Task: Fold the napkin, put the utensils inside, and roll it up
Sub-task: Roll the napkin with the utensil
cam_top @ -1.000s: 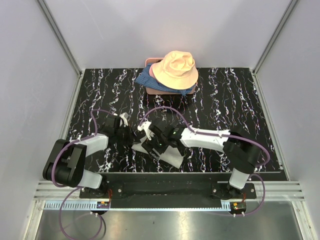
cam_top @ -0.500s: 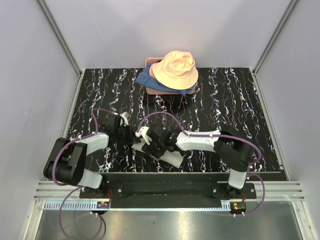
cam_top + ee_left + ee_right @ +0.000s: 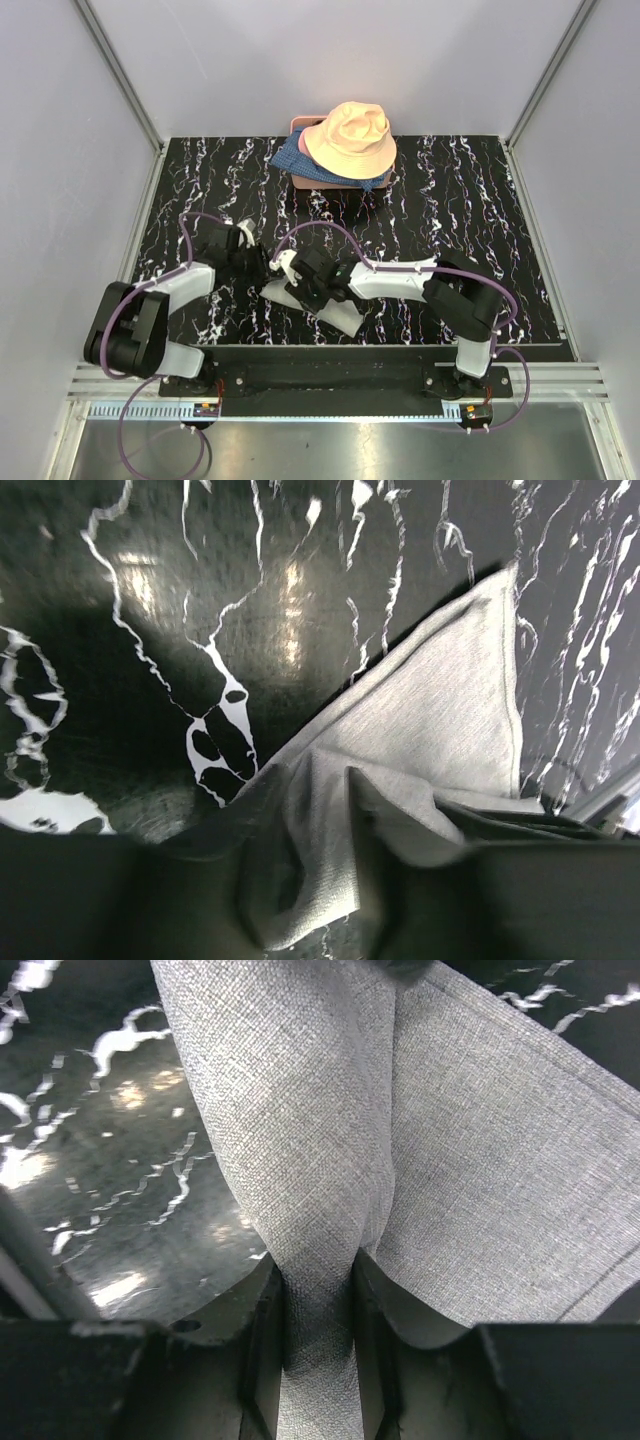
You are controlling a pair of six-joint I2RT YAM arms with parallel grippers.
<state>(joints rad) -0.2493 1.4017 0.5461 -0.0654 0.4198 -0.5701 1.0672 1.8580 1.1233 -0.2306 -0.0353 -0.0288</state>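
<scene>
— Top external: how do your arms sit?
— Both bent low, meeting near the surface's (image 3: 430, 190) front edge. My right tool (image 3: 318, 1302) pinches the napkin (image 3: 480, 1160); my left tool (image 3: 258, 268) is opening at its bunched corner.

A: How is the overhead view lit?
B: Brightly and evenly from above. The pale walls (image 3: 350, 60) look washed out, and shadows barely show on the dark surface (image 3: 450, 200) around the napkin (image 3: 345, 318).
A: And the wrist views?
B: Dimmer. Lamp glare gleams on the glossy surface left of the napkin. Its weave is sharp; below it, the frame edge blurs dark.
</scene>
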